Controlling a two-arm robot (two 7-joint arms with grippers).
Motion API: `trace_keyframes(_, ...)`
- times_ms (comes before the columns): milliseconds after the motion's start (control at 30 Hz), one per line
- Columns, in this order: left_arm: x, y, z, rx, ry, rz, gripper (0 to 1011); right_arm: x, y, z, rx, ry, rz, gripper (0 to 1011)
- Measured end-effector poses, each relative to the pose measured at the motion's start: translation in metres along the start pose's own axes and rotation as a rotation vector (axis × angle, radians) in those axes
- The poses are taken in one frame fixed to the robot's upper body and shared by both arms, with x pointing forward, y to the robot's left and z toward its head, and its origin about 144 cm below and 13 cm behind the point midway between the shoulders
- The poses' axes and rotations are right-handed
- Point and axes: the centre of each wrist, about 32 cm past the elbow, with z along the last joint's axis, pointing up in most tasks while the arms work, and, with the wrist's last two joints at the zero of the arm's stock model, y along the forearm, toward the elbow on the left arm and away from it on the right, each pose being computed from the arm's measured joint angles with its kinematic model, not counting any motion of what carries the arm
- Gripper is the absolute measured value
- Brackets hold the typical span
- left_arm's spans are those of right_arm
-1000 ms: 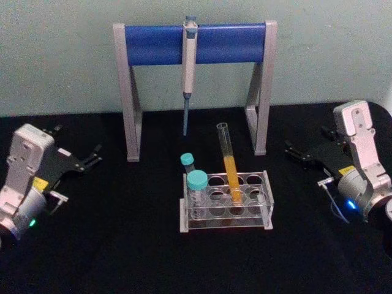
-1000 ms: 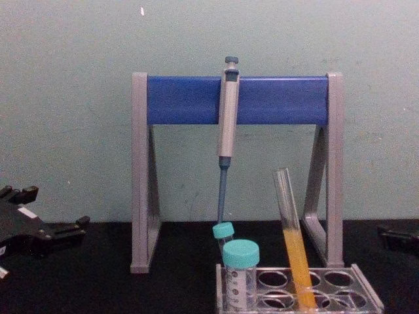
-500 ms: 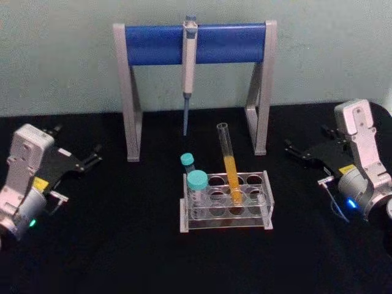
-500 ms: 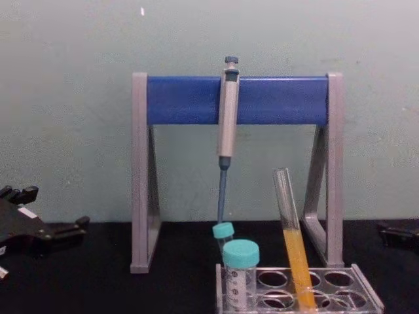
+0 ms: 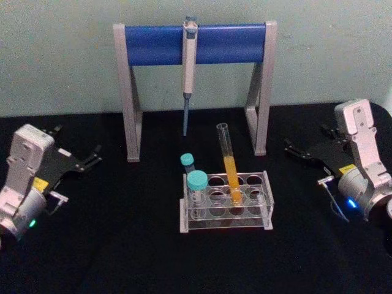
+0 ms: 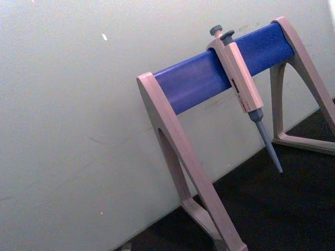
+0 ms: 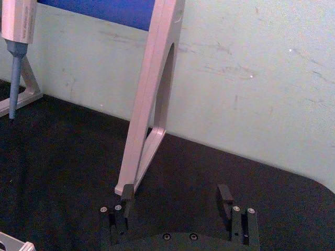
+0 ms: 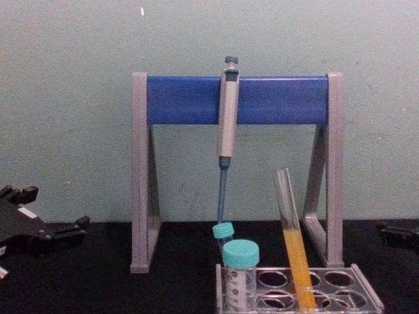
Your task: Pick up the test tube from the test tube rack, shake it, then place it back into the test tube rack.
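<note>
The test tube (image 5: 229, 164) is a long clear glass tube with orange-yellow liquid in its lower half. It leans in a middle hole of the test tube rack (image 5: 264, 211), a low clear plastic rack at the table's centre. From the chest, the test tube (image 8: 292, 239) tilts left above the test tube rack (image 8: 357, 288). My left gripper (image 5: 93, 157) rests open at the far left, well away from the rack. My right gripper (image 5: 289, 150) rests open at the far right; the right wrist view shows the right gripper (image 7: 176, 196) with nothing between its spread fingers.
Two teal-capped tubes (image 5: 196, 181) stand at the rack's left end. Behind the rack stands a grey-and-blue pipette stand (image 5: 153, 44) with a pipette (image 5: 188, 67) hanging from it. Bare black table lies between each gripper and the rack.
</note>
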Motion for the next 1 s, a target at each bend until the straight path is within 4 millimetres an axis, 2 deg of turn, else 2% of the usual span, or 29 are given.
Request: trace_keyframes(1000, 0.0000, 0.0000, 0.0000, 0.000, 0.000, 0.000, 1001, 0.0000, 0.0000, 0.0000, 0.000, 0.001, 0.000, 1000)
